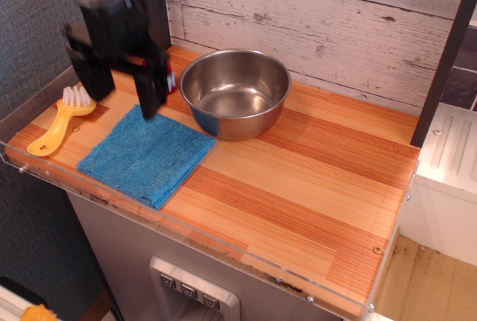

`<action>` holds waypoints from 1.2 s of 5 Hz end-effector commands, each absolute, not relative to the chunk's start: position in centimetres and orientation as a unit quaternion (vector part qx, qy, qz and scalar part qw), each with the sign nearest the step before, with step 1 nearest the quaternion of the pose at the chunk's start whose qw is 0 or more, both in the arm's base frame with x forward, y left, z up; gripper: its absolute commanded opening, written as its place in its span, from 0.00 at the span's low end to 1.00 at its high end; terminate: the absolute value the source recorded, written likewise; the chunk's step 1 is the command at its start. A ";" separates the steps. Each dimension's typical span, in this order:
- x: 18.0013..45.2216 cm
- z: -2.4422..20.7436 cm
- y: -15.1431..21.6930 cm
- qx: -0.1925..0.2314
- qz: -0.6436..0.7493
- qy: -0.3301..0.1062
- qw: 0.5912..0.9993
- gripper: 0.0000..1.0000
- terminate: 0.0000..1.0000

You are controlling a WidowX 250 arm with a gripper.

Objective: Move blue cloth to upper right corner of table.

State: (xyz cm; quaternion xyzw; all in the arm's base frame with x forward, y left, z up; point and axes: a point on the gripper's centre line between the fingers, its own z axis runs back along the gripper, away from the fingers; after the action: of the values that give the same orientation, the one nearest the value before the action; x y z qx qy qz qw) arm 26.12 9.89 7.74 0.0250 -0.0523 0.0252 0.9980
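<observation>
The approach was the step in hand: the gripper (125, 99) hung with jaws spread wide over the blue cloth's (147, 155) twelve o'clock edge. The cloth lay flat at the table's (313, 202) eight o'clock, just beside the steel bowl (235, 91). Next, I'd judge: descend, pinch an edge.

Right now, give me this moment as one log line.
gripper: open, above cloth's far edge | blue cloth: flat, front-left, ungrasped | table: upper right corner bare

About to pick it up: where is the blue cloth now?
The blue cloth lies flat at the table's front-left, between the yellow brush and steel bowl, just below the open hand.
</observation>
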 end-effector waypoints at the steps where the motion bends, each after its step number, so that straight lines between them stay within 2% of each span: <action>1: 27.7 3.5 10.6 0.025 -0.051 -0.085 0.995 1.00 0.00; 2: 27.8 2.5 11.0 0.041 -0.110 -0.100 0.988 1.00 0.00; 3: 27.2 1.5 11.6 0.047 -0.125 -0.093 0.987 1.00 0.00; 5: 26.0 0.6 8.6 -0.011 -0.091 -0.045 0.995 1.00 0.00; 6: 25.4 1.6 5.5 -0.011 -0.107 -0.047 0.993 1.00 0.00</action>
State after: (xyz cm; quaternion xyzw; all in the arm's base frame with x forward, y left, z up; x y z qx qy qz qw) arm 25.09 5.62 0.92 -0.0152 -0.0353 -0.1050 0.9937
